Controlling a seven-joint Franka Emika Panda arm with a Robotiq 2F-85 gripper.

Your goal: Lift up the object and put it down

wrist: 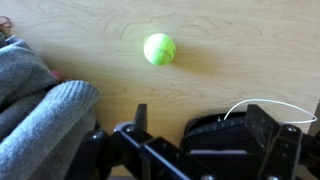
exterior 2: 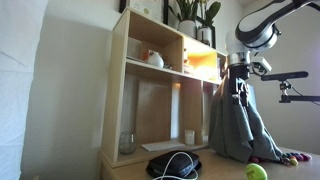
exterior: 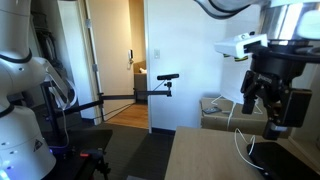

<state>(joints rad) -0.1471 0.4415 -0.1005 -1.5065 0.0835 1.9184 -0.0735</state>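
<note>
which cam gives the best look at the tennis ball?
Wrist view: the tennis ball lies whole and unblocked on the wooden table. In an exterior view it is only a small green blob at the bottom edge, beside the grey cloth. The exterior view facing the doorway does not show it.

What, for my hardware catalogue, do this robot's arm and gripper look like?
The arm has rounded white links with dark joints. The gripper is black and blocky, with two angular fingers. A white boxy unit is mounted at the wrist above it.
</note>
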